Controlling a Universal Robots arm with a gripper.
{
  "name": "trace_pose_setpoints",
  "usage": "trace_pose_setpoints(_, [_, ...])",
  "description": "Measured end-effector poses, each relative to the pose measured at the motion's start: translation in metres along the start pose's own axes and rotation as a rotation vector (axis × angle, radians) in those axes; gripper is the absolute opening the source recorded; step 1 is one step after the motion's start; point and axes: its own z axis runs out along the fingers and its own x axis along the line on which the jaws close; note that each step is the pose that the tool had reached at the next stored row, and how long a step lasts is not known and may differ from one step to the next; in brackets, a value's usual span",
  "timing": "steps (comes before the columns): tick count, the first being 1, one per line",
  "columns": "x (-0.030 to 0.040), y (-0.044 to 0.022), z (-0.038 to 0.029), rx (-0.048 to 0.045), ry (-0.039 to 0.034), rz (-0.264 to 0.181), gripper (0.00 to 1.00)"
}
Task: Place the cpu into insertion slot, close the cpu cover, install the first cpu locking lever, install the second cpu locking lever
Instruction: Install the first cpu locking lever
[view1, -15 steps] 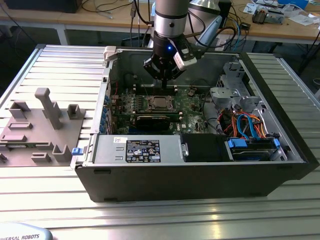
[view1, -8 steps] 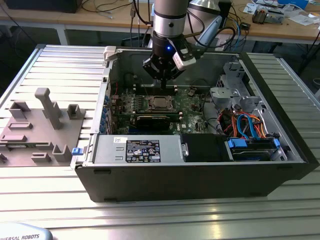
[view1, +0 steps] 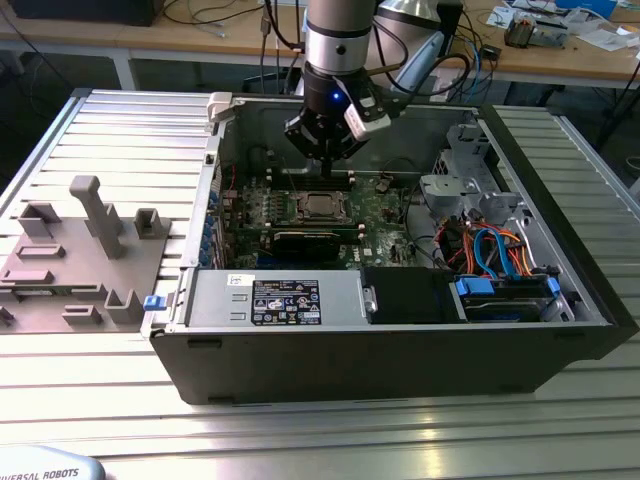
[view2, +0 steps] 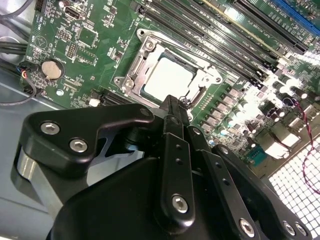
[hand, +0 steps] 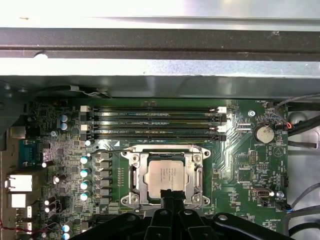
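Now, in the exterior view, the black claw (view1: 327, 158) hangs over the green motherboard (view1: 385, 205) inside the black computer case (view1: 400, 350).

In the second wrist view, its fingers look pressed together, holding nothing, just beside the small silvery square cpu (view2: 167, 78).

In the first wrist view, the cpu sits in the silver-rimmed insertion slot (hand: 126, 182) with the thin silvery cpu cover (hand: 199, 176) down. I think the locking levers are the step now; that needs a careful push.
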Motion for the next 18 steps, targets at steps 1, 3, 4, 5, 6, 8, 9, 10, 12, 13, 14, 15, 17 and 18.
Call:
trace_pose_setpoints(1, [0.0001, 0.0, 0.0, 0.0, 0.0, 0.0, 0.11])
trace_pose_setpoints(3, [0.0004, 0.0, 0.0, 0.0, 0.0, 0.0, 0.11])
trace_pose_setpoints(4, [0.0005, 0.0, 0.0, 0.0, 0.0, 0.0, 0.11])
trace_pose_setpoints(5, [0.0008, 0.0, 0.0, 0.0, 0.0, 0.0, 0.11])
trace_pose_setpoints(6, [0.0009, 0.0, 0.0, 0.0, 0.0, 0.0, 0.11])
trace_pose_setpoints(8, [0.0028, 0.0, 0.0, 0.0, 0.0, 0.0, 0.11])
trace_pose_setpoints(9, [0.003, 0.0, 0.0, 0.0, 0.0, 0.0, 0.11])
trace_pose_setpoints(10, [0.0031, 0.0, 0.0, 0.0, 0.0, 0.0, 0.11])
trace_pose_setpoints(12, [0.0037, 0.0, 0.0, 0.0, 0.0, 0.0, 0.11])
trace_pose_setpoints(13, [0.0038, 0.0, 0.0, 0.0, 0.0, 0.0, 0.11])
trace_pose_setpoints(14, [0.0041, 0.0, 0.0, 0.0, -0.0001, 0.0, 0.11])
trace_pose_setpoints(15, [0.0044, 0.0, 0.0, -0.0001, 0.0, 0.0, 0.11])
trace_pose_setpoints(17, [0.0046, 0.0, 0.0, -0.0001, -0.0001, 0.0, 0.11])
trace_pose_setpoints(18, [0.0048, 0.0, 0.0, 0.0, 0.0, 0.0, 0.11])
